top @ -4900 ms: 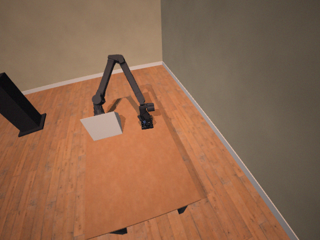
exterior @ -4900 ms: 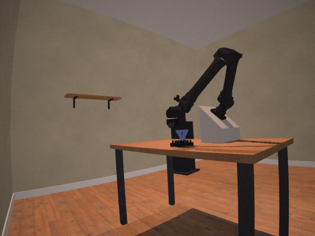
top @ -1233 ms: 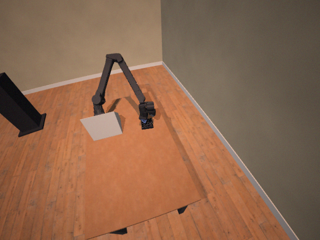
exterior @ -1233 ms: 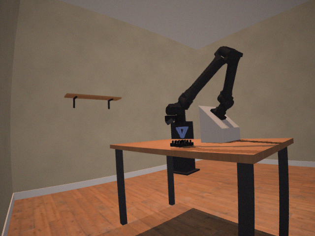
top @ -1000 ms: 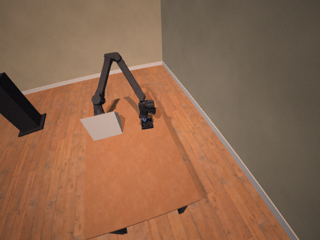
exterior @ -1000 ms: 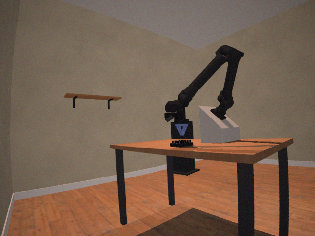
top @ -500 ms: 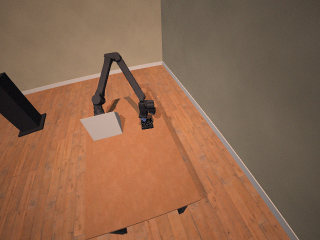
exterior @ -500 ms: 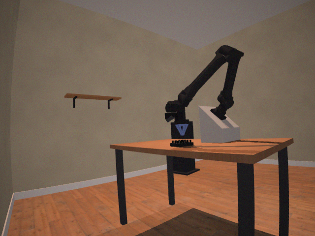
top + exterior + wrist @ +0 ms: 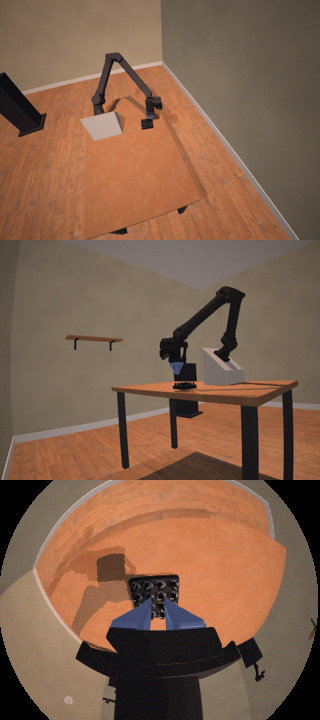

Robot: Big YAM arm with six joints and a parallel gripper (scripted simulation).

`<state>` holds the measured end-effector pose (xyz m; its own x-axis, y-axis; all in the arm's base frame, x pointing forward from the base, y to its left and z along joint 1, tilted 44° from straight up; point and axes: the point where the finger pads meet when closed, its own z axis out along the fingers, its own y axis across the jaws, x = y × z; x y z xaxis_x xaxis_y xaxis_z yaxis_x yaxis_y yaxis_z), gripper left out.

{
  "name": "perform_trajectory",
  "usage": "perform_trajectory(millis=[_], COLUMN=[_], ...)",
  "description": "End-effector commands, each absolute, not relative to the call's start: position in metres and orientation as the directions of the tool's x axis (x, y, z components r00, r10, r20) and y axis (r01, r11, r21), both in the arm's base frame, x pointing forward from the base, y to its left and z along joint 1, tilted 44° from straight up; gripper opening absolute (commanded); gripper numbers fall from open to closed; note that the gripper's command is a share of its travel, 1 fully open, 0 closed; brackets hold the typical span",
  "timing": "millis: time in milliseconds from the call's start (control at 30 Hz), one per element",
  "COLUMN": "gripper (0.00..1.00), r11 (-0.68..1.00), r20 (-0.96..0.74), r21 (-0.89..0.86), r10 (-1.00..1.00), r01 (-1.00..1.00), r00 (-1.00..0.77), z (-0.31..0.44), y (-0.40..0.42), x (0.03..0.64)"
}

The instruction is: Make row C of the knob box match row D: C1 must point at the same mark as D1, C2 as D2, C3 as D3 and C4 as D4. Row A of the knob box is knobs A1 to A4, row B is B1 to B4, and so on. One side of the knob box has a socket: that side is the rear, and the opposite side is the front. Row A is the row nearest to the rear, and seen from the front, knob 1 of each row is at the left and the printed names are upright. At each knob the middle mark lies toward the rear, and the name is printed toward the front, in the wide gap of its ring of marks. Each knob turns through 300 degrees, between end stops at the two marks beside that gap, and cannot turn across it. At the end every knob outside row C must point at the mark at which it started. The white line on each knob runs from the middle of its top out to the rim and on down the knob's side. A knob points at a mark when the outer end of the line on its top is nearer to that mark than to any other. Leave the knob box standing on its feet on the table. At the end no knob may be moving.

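The knob box (image 9: 147, 124) is a small black square box with rows of dark knobs, standing flat on the orange table near its far edge. It also shows in the exterior view (image 9: 184, 385) and in the wrist view (image 9: 155, 592). The knob marks and white lines are too small to read. My gripper (image 9: 150, 117) (image 9: 177, 372), with blue fingers, points straight down and hangs clear above the box's far side. In the wrist view its fingertips stand a narrow gap apart with nothing between them.
A pale grey wedge-shaped block (image 9: 102, 125) (image 9: 221, 369) holds the arm's base to the left of the box. The table's far edge lies behind the box. A black cabinet (image 9: 15, 108) stands on the floor, and a wall shelf (image 9: 93, 338) is far off.
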<state>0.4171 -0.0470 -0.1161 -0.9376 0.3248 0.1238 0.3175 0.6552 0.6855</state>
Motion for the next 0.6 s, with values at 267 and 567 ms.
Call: perform_trajectory(millis=[267, 567], gripper=[0.20, 0.20], r11=[0.670, 0.670], r20=[0.094, 0.094], r21=[0.689, 0.689], r10=[0.295, 0.295], r01=[0.276, 0.276], r00=[-0.951, -0.951], z=[-0.117, -0.117], y=[-0.049, -0.049], x=[0.421, 0.421])
